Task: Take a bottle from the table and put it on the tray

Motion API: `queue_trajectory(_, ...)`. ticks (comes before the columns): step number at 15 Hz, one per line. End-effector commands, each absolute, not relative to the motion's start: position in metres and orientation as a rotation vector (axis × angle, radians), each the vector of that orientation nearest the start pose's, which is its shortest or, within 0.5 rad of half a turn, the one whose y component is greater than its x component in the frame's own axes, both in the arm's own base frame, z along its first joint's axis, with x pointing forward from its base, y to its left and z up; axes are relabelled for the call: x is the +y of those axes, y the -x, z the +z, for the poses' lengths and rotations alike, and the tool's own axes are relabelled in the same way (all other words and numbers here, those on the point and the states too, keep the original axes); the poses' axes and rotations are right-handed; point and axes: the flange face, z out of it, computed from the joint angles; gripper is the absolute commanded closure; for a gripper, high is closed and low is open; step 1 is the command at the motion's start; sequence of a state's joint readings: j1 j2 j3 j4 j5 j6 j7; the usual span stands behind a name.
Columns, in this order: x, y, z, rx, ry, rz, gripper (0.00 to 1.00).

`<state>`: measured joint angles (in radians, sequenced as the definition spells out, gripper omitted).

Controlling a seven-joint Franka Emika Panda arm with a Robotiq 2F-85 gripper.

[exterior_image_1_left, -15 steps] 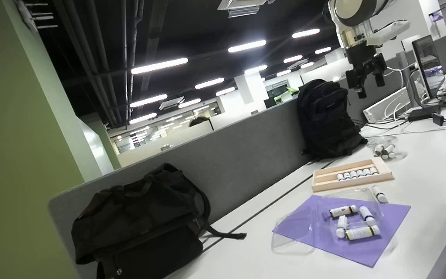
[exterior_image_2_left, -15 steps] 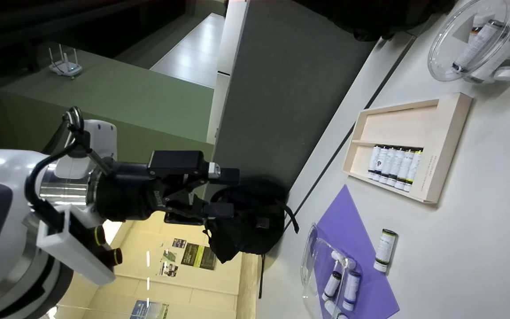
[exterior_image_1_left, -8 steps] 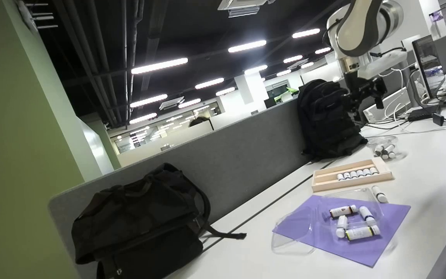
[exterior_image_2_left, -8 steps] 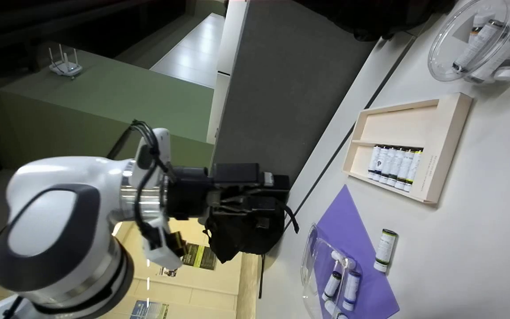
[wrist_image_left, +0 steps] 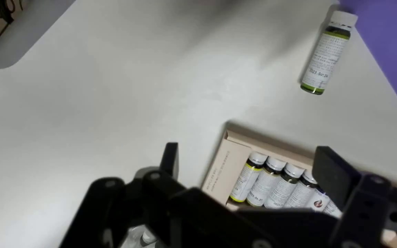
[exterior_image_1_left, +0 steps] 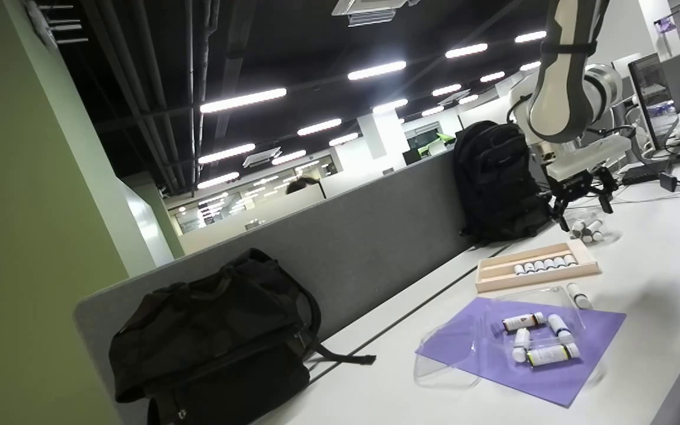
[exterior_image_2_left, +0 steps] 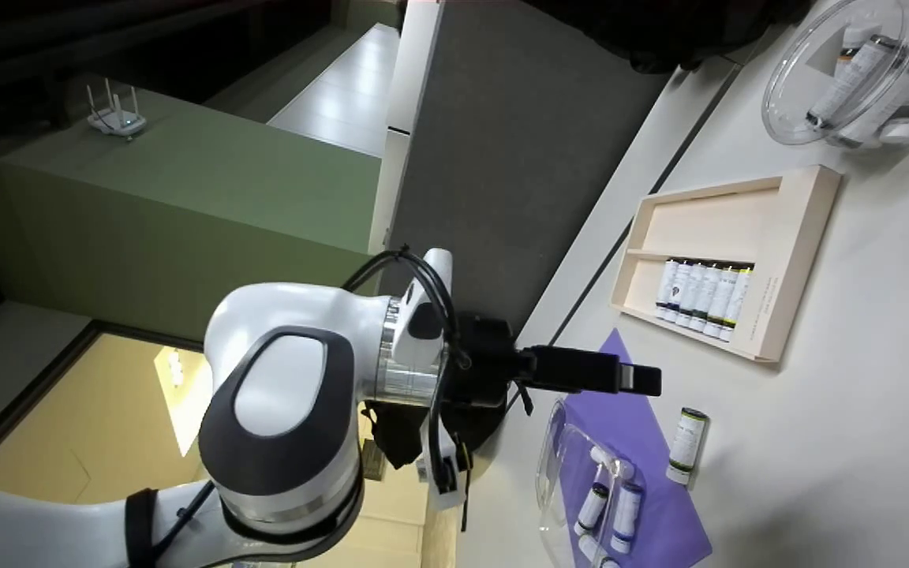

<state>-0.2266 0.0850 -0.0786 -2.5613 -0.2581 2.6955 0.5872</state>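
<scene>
My gripper (wrist_image_left: 248,160) hangs above the white table (wrist_image_left: 115,103), its two fingers (wrist_image_left: 334,174) set wide apart. Framed between the fingertips in the wrist view I see the wooden tray (wrist_image_left: 224,168) with a tight row of bottles (wrist_image_left: 267,182) in one compartment. Past that, the lone bottle (wrist_image_left: 327,57) lies on its side on the table, cap close to the purple sheet (wrist_image_left: 388,38); whether they touch I cannot tell. On the sheet, in an exterior view, four loose bottles (exterior_image_1_left: 552,355) lie at a clear plastic box (exterior_image_1_left: 523,294), inside or against it I cannot say. Farther back a black backpack (exterior_image_1_left: 496,183) stands against the grey divider (exterior_image_1_left: 375,236).
</scene>
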Motion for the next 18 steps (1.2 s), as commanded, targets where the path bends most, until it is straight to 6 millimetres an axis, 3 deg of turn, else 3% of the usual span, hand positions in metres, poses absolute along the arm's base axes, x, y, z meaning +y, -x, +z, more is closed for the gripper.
queue_trajectory(1, -0.130, -0.439, 0.240, 1.061, 3.077, -0.109, 0.00)
queue_trajectory(4, -0.127, -0.442, 0.237, 1.068, 3.063, -0.125, 0.00)
queue_trajectory(10, -0.092, -0.445, 0.195, 1.102, 3.005, -0.167, 0.00)
queue_trajectory(14, -0.076, -0.459, 0.170, 1.115, 2.978, -0.247, 0.00)
queue_trajectory(18, -0.060, -0.471, 0.144, 1.163, 2.968, -0.209, 0.00)
